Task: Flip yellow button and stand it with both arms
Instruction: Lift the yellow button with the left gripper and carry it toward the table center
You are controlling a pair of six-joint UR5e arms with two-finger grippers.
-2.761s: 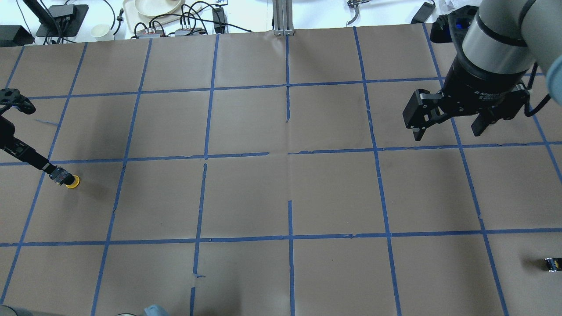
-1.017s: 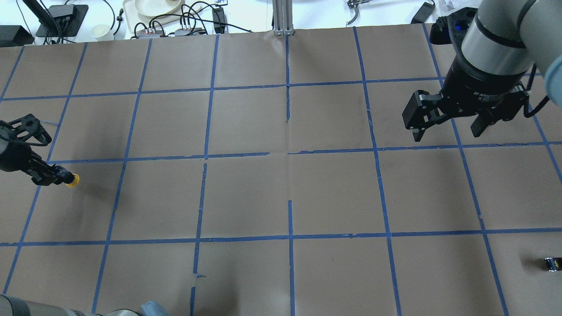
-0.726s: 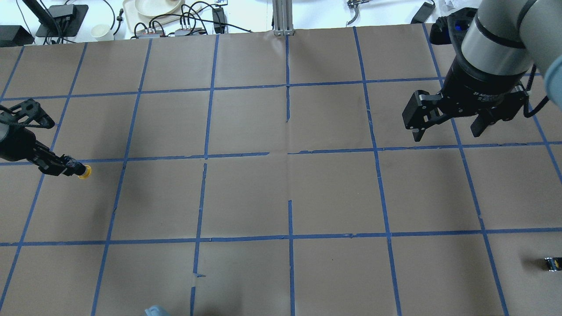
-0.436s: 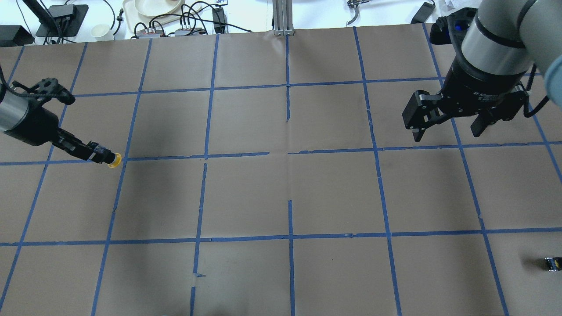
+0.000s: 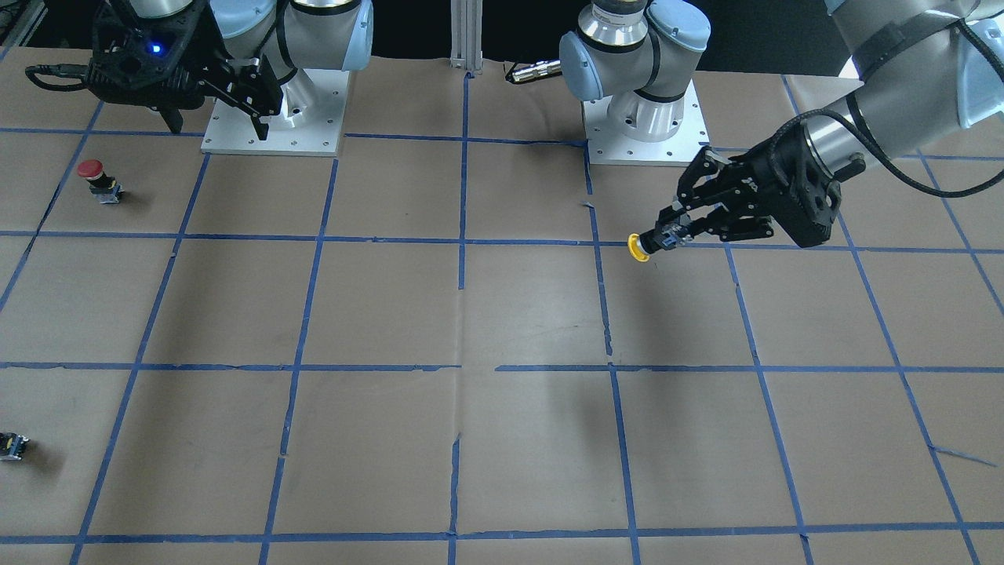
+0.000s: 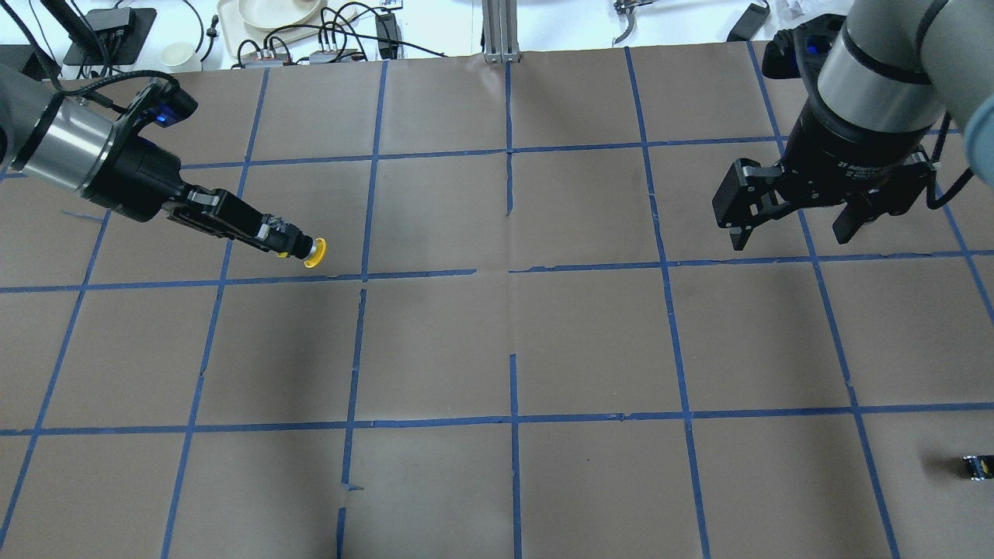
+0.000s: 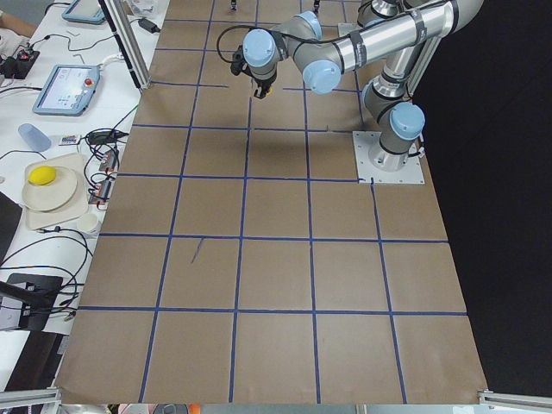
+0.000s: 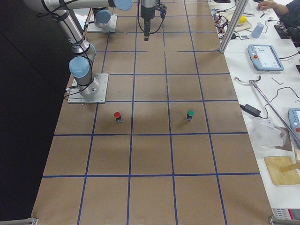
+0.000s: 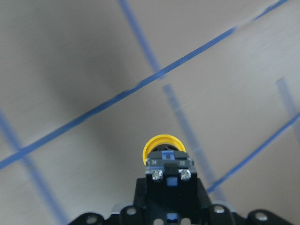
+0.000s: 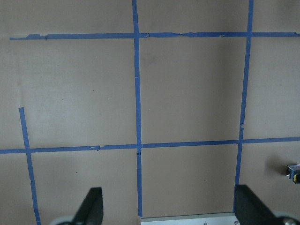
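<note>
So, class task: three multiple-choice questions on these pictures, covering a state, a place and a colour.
1. The right gripper is: A open and empty; B shut on a button; C shut on nothing.
2. The yellow button is: A lying on paper; B in the left gripper; C in the right gripper.
3. The cap of the loose button in the front-facing view is: A red; B blue; C white.
Answers: A, its jaws stand apart, nothing between; B, that gripper's jaws pinch its body; A, the cap shows red.
</note>
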